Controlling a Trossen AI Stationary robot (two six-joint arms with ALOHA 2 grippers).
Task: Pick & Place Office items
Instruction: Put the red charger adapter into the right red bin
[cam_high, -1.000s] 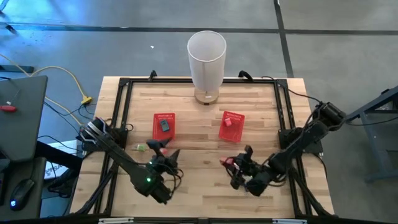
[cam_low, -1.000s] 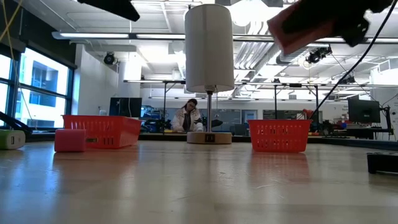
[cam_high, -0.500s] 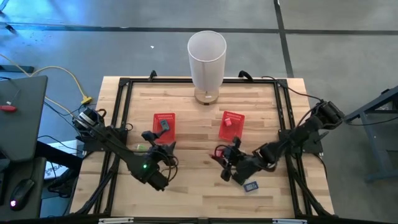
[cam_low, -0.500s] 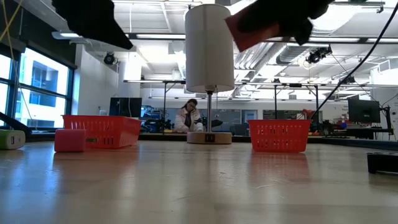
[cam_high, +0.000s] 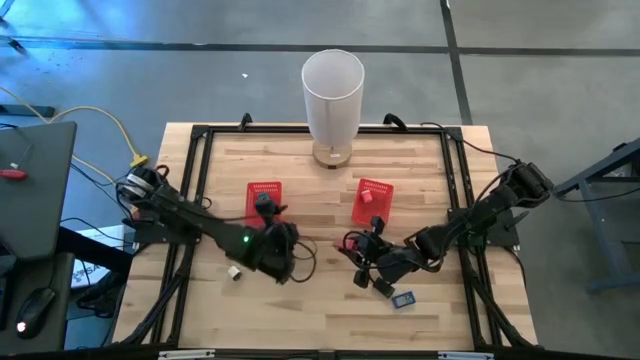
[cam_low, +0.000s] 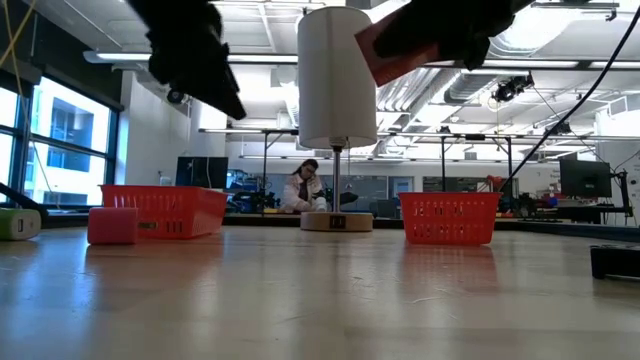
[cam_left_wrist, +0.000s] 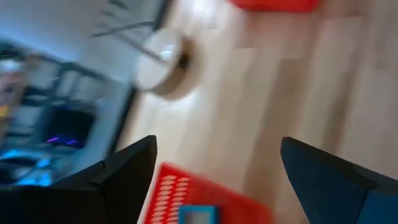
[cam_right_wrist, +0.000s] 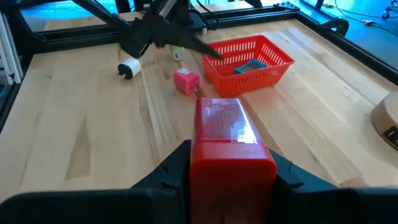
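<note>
Your right pincer (cam_right_wrist: 227, 163) is clamped on a red block (cam_right_wrist: 229, 146), and the right-hand red basket (cam_high: 372, 201) sits just ahead, closer than the left arm's. Left pincer (cam_left_wrist: 214, 163) hangs wide, empty.

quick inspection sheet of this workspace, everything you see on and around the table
surface: wooden table in a black frame
job's things: red block in the right gripper; teal item in the left basket; red item in the right basket; pink block, white item and blue item on the table
clutter: white cylinder at the far edge
grippers: left gripper open above the left basket; right shut on the red block
cables: yellow cable on the floor, left
surroundings: person seated far behind
</note>
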